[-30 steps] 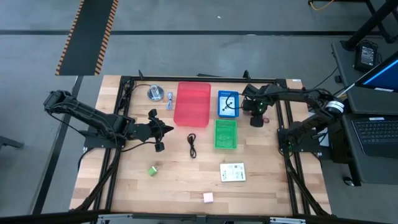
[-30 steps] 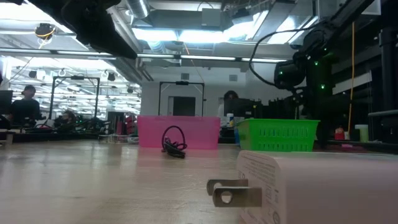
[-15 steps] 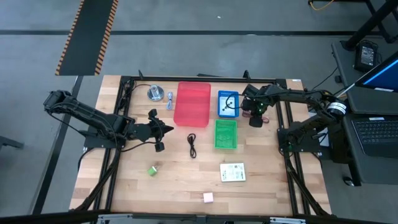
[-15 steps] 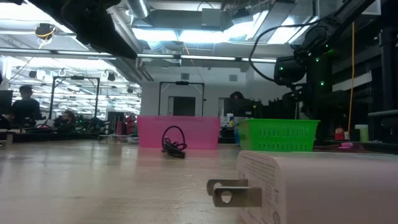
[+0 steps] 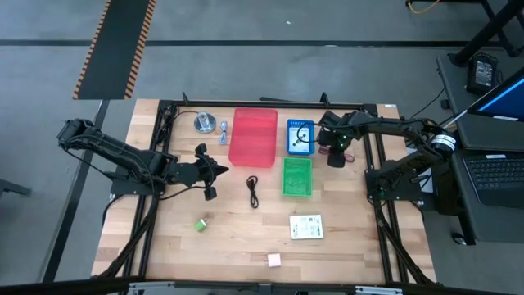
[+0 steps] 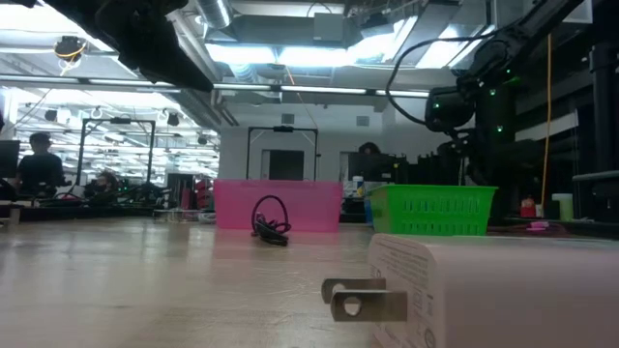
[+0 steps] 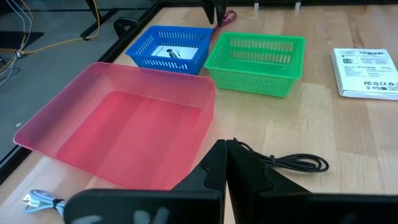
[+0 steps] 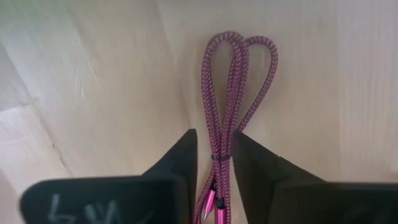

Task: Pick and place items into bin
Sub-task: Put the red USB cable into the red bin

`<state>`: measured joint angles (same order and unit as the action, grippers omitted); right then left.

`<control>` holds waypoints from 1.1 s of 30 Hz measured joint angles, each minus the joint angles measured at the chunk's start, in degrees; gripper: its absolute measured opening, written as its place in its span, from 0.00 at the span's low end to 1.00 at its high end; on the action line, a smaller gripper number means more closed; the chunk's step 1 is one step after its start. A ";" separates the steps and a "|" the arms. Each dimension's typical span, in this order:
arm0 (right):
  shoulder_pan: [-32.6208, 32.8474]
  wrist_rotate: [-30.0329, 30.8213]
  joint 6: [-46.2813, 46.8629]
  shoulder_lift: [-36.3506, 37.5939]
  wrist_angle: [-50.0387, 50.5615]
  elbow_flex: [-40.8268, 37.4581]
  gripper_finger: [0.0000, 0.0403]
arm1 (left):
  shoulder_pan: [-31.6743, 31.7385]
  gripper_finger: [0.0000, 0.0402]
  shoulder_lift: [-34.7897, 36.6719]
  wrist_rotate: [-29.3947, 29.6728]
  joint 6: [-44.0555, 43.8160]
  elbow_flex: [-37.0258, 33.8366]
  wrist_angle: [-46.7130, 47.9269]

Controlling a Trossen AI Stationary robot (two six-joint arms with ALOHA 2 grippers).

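**Right gripper opens above the pink cable at the far right**

The right gripper (image 8: 214, 155) sits low at the table's far right, just right of the blue basket (image 5: 300, 138) — its fingers (image 8: 177, 158) opening above the looped pink braided cable (image 8: 239, 93) lying on the wood. The left gripper (image 5: 214, 170) waits at mid-left, left of the red bin (image 5: 253, 135), fingers pressed together and empty. The black cable (image 5: 253, 192), white packet (image 5: 305, 227), green block (image 5: 200, 224) and pink block (image 5: 273, 260) lie nearer — all on the table.
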<state>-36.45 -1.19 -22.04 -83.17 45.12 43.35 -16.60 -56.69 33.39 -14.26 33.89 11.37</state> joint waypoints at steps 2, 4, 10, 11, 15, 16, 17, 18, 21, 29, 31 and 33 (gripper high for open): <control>0.00 0.00 0.03 -0.34 -0.94 0.00 0.23 | 0.00 0.00 0.00 0.00 0.00 0.00 0.01; 0.00 0.02 0.17 -0.70 -2.28 -0.40 0.24 | -0.02 0.00 -0.02 0.01 0.00 0.00 0.01; 0.00 0.05 0.09 -1.77 -4.55 -2.98 0.25 | 0.00 0.00 0.00 0.00 -0.02 0.00 0.03; 0.00 0.12 0.07 -1.82 -5.33 -3.50 0.25 | 0.00 0.00 -0.02 0.00 -0.02 0.00 0.07; 0.00 0.14 0.11 -1.69 -7.59 -4.83 0.25 | -0.01 0.00 -0.01 0.02 -0.02 0.00 0.09; 0.00 -0.18 0.09 -1.69 -7.79 -5.04 0.25 | 0.00 0.00 0.00 0.02 -0.02 0.00 0.07; 0.01 -0.24 0.01 -1.77 -7.80 -5.06 0.25 | 0.00 0.00 -0.02 0.02 -0.06 0.00 0.08; 0.02 -0.22 -0.08 -1.75 -7.83 -5.08 0.25 | -0.01 0.00 -0.02 0.02 -0.19 0.00 0.09; 0.02 0.34 -0.11 -1.75 -7.84 -5.09 0.24 | 0.00 0.00 0.00 0.02 -0.93 0.00 0.14; 0.07 1.12 -0.53 -1.79 -7.78 -5.14 0.02 | -0.06 0.00 0.00 0.00 -1.07 0.00 0.21; 0.07 1.18 0.48 -1.79 -7.68 -5.14 0.01 | -0.07 0.00 0.00 0.00 -1.07 0.00 0.23; 0.15 1.45 0.62 -1.83 -7.21 -5.09 0.01 | -0.07 0.00 -0.01 0.00 -1.07 0.00 0.39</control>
<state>-36.29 0.26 -21.42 -85.01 37.91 38.26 -16.67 -56.70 33.39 -15.33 33.89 11.76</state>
